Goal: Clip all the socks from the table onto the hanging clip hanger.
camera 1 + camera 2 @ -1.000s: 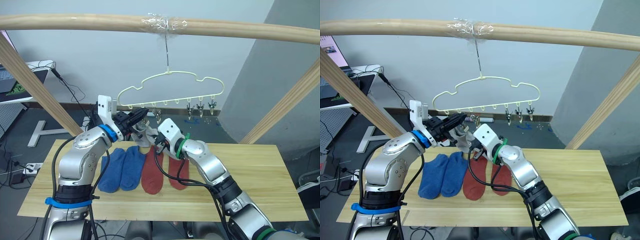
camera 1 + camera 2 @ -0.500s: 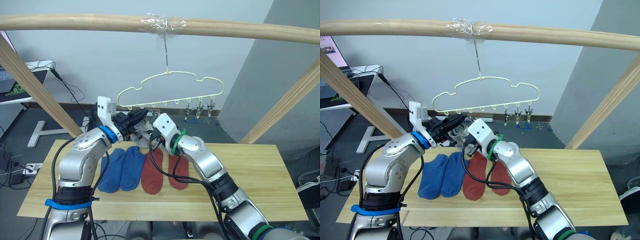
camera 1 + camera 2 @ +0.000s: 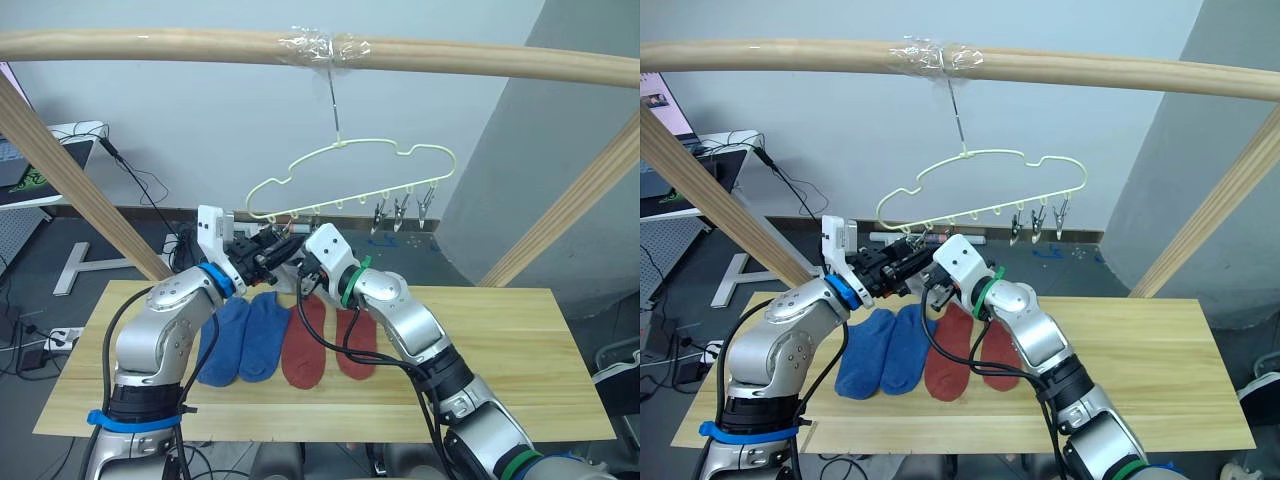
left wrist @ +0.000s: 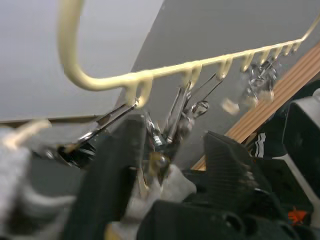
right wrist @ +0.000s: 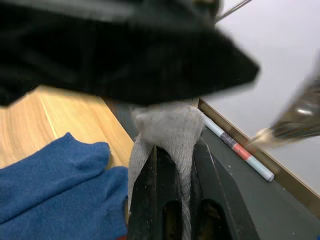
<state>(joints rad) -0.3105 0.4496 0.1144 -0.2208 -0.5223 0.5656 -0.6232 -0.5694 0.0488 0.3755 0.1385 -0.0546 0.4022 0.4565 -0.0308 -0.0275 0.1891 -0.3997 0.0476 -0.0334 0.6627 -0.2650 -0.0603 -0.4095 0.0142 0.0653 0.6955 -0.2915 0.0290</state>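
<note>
The pale-yellow clip hanger (image 3: 350, 170) hangs tilted from the top pole, its left end lower. My left gripper (image 3: 282, 244) is up at that low end, open, with a metal clip (image 4: 161, 150) between its spread fingers. Right beside it, my right gripper (image 3: 300, 272) is shut on a light grey sock (image 5: 167, 132), holding it up just under the left gripper's fingers. Whether the clip bites the grey sock I cannot tell. Two blue socks (image 3: 245, 335) and two rust-red socks (image 3: 305, 345) lie side by side on the table (image 3: 520, 370).
A thick wooden pole (image 3: 150, 45) runs overhead, carried by slanting poles at left (image 3: 70, 170) and right (image 3: 570, 210). Three empty clips (image 3: 400, 210) dangle at the hanger's right end. The table's right half is bare wood. A desk with cables stands behind on the left.
My left gripper's fingers have opened and dropped a little. The hanger has tipped, left end down, and swung right. The right gripper has risen toward the left gripper with the grey sock.
</note>
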